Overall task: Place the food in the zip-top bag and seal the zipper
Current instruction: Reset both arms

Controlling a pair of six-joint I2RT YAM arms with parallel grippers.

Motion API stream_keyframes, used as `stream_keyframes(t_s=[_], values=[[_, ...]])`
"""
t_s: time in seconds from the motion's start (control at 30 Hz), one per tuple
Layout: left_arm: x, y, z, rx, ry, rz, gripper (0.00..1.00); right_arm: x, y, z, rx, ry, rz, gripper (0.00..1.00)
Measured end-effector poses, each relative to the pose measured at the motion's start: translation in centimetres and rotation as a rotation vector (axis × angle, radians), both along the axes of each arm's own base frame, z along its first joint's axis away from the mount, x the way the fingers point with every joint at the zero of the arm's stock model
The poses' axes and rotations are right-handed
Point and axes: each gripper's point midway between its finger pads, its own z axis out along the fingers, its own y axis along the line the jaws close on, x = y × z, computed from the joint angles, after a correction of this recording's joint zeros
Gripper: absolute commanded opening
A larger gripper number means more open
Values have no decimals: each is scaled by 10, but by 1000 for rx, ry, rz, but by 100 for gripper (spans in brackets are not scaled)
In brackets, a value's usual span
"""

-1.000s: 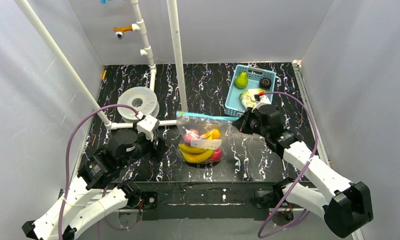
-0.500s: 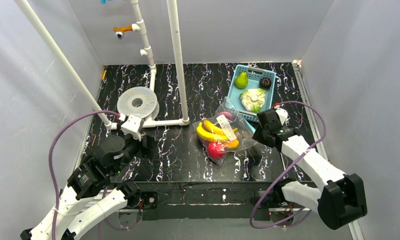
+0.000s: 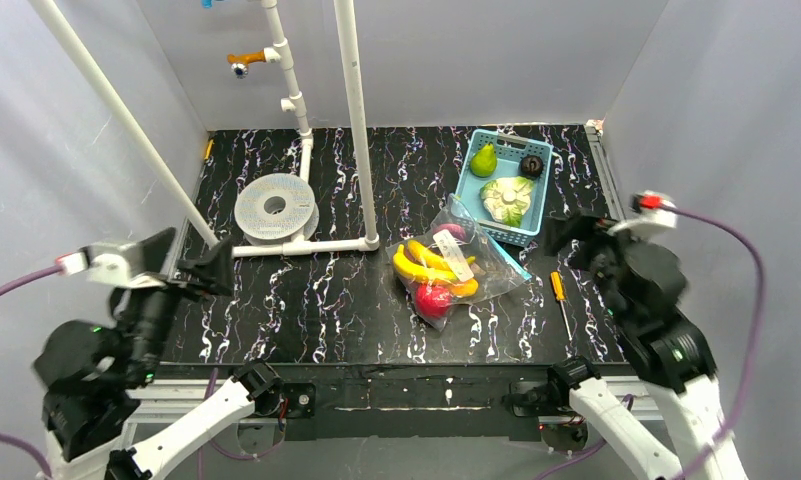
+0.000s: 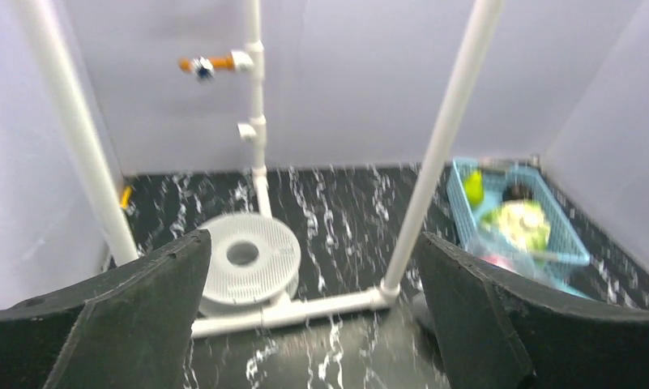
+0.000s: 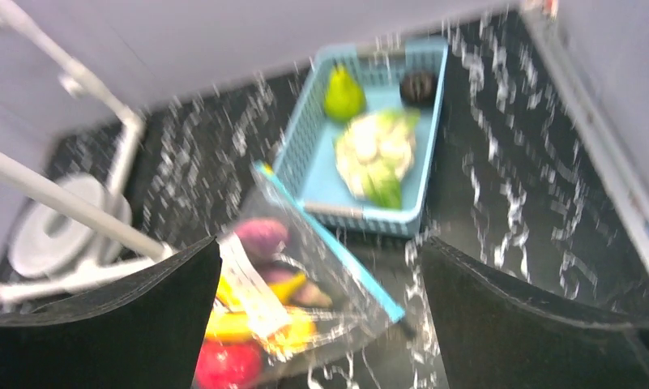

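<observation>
since l gripper (image 4: 313, 243) & r gripper (image 5: 319, 251) both hang wide, empty, apart from bag (image 3: 481, 270) w/ food (image 3: 422, 268) inside, i'd recheck zipper (image 5: 329, 241) end-to-end, pinching firmly.

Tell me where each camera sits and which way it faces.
Top external: fixed above and behind, looking down on the table; left tool and right tool show.
Left wrist: raised left, facing the back wall; own fingers frame the spool.
Right wrist: raised right, tilted down at the zip-top bag; own fingers show.
All share the blue basket.
</observation>
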Motion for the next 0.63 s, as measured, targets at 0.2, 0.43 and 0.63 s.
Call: stream_keyframes(t_s=[0.2,0.43,0.63], values=[[-30,46,48,-123,-199,83,98,-51,-49,78,52,-326,-127,98],[-43,64,67,-153,-276,115,98,-59,-83,96,44,-347,-303,98],[-44,67,71,-146,-285,129,98,-52,-92,94,24,-316,-371,99]])
